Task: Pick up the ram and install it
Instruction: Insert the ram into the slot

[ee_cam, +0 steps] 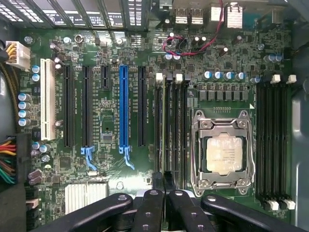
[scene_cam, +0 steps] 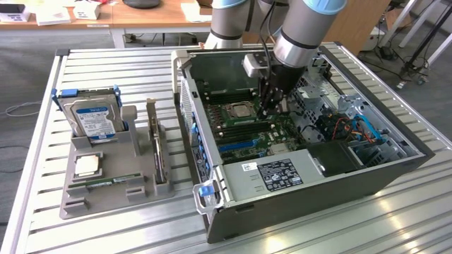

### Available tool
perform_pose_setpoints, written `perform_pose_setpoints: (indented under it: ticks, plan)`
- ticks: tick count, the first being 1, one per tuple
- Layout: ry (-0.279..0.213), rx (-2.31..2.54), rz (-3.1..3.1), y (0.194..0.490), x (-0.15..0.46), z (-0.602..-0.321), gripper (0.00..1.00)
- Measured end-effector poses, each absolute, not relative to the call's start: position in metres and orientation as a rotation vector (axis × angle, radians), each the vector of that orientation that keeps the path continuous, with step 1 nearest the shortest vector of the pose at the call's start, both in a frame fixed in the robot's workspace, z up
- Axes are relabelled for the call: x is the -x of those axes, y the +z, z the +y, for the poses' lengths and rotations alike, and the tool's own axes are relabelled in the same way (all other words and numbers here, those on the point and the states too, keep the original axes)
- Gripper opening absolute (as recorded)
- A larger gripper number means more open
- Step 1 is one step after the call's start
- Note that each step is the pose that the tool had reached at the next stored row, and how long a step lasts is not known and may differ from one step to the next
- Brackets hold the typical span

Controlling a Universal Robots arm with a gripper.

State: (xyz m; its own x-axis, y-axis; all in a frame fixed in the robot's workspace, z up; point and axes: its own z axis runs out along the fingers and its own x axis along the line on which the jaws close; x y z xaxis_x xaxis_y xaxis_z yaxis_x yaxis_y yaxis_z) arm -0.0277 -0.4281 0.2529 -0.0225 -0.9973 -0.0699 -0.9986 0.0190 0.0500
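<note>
Exterior view: ram [scene_cam: 106,183] lies in the grey tray [scene_cam: 71,205] at lower left on the counter [scene_cam: 106,233], pincer [scene_cam: 270,112] closed on another ram stick, down inside the open PC case [scene_cam: 318,196] at frame centre, beside the CPU socket [scene_cam: 238,110].

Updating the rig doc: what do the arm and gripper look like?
The arm is a silver-grey tube with light blue joint caps. A black cable runs down it to a small pale box at the wrist. The gripper is black, built of flat rounded links joined by round grey pins.
</note>
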Motion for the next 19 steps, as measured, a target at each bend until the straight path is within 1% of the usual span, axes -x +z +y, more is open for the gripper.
perform_pose_setpoints:
  ticks: [19]
  plan:
    - [0.133,2.188,2.23,0.2432,0.0277,-0.428,0.12]
